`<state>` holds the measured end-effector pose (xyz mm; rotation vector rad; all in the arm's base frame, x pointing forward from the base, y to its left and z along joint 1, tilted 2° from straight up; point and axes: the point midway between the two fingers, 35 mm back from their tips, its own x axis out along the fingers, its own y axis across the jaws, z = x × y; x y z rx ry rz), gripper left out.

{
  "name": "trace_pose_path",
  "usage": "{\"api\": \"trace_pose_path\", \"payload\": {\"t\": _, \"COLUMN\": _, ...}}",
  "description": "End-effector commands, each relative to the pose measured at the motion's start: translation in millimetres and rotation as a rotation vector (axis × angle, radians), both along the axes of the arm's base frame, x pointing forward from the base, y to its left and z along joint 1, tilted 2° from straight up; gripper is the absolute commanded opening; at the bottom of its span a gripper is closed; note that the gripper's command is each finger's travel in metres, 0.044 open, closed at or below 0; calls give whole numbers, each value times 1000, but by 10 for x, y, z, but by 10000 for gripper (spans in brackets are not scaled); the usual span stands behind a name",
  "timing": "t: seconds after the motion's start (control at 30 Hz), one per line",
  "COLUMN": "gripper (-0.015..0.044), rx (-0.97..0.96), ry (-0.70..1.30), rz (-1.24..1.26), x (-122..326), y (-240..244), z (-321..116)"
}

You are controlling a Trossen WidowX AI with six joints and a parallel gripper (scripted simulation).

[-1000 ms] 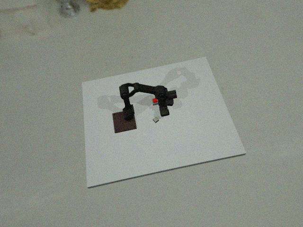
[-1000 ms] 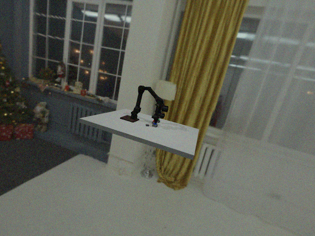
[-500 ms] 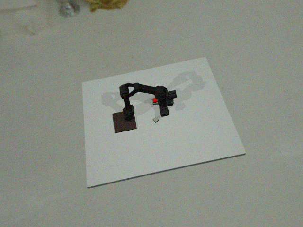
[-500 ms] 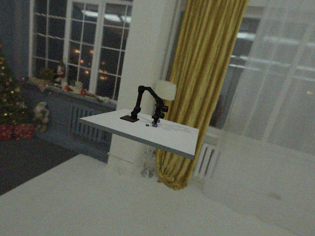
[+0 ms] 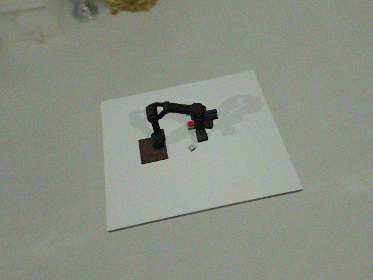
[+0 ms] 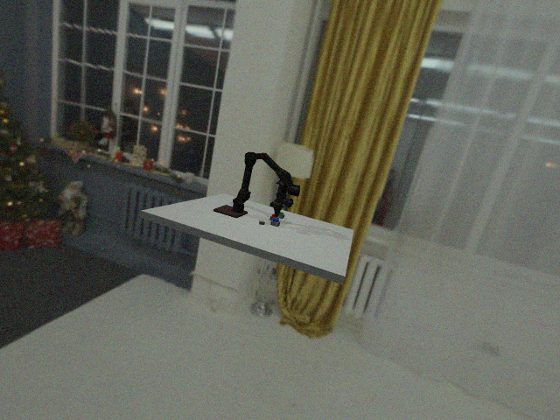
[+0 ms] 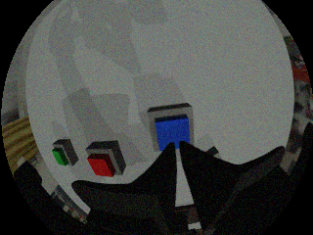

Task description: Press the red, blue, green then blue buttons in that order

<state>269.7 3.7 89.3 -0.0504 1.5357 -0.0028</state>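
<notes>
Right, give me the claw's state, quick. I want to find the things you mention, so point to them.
Claw (image 7: 176, 147): closed, nothing held; its tips show in front of the blue button (image 6: 276, 220) (image 7: 172, 129) in the wrist view.

Looks like a living room done up for Christmas: there's a decorated tree (image 6: 16, 180) at far left, red wrapped presents (image 6: 43, 234) beneath, a long yellow curtain (image 6: 366, 90) and a pale lampshade (image 6: 296, 160) beside it.
</notes>
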Motion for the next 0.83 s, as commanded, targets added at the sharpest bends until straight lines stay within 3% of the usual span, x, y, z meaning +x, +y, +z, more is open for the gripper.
{"api": "trace_pose_path", "payload": {"t": 0.0, "gripper": 46, "rx": 5, "ry": -13, "rz": 1, "x": 16, "y": 31, "z": 83}}
{"api": "trace_pose_path", "payload": {"t": 0.23, "gripper": 230, "rx": 14, "ry": -12, "rz": 1, "x": 53, "y": 913, "z": 326}}
{"api": "trace_pose_path", "payload": {"t": 0.43, "gripper": 387, "rx": 19, "ry": -10, "rz": 1, "x": -201, "y": 1752, "z": 546}}
{"api": "trace_pose_path", "payload": {"t": 0.53, "gripper": 400, "rx": 21, "ry": -10, "rz": 2, "x": -376, "y": 2059, "z": 628}}
{"api": "trace_pose_path", "payload": {"t": 0.8, "gripper": 400, "rx": 21, "ry": -10, "rz": 2, "x": -395, "y": 2088, "z": 636}}
